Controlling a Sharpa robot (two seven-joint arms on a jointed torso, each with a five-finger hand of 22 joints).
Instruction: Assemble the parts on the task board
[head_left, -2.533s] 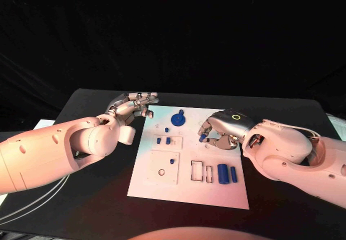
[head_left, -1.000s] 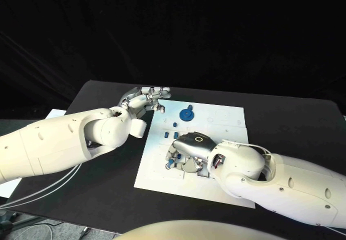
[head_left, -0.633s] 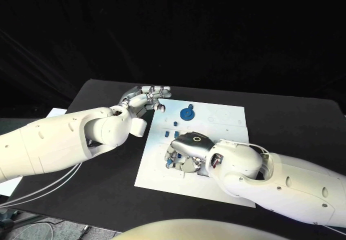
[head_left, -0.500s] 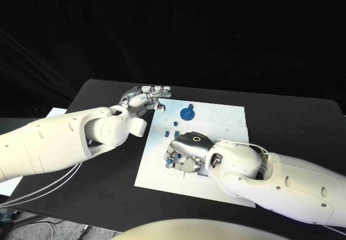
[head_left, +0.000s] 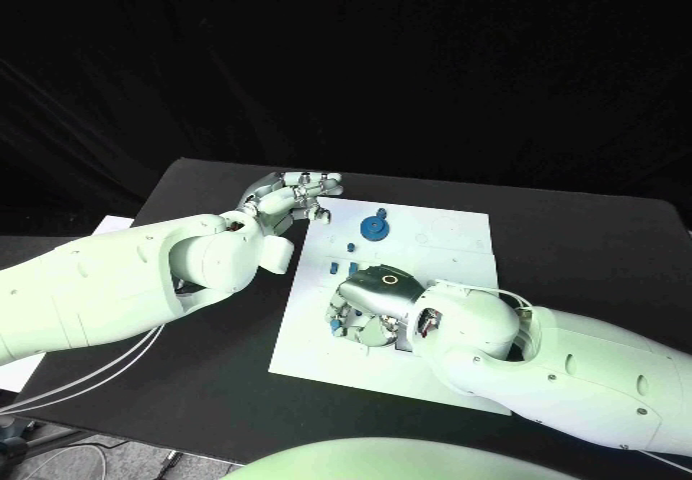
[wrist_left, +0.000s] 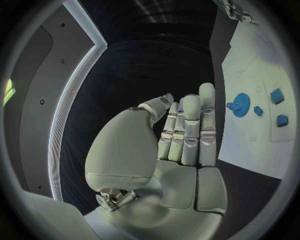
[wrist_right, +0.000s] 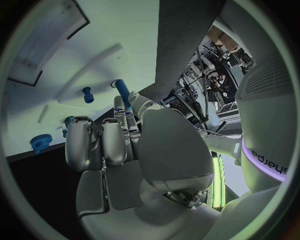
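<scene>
The white task board (head_left: 447, 240) lies mid-table. My right hand (head_left: 369, 311) hovers low over the board's left-middle part and pinches a slim blue peg (wrist_right: 122, 92) between thumb and fingertips (wrist_right: 119, 107); the peg's tip points at a raised white plate (wrist_right: 94, 67). A blue gear (head_left: 372, 228) stands near the board's far edge, with three small blue pieces (head_left: 342, 267) nearer me. My left hand (head_left: 294, 196) hangs off the board's far left corner, fingers straight and holding nothing. The left wrist view shows that hand (wrist_left: 181, 135) beside the gear (wrist_left: 239, 105).
The black table (head_left: 577, 250) reaches well beyond the board on the right and far sides. My right forearm (head_left: 562, 370) covers the board's near right part. White cables (head_left: 58, 385) run off the table's left edge.
My right hand has carried the blue peg from the board's far right part to its left-middle; in the last half second it has barely shifted. The left hand stays put.
</scene>
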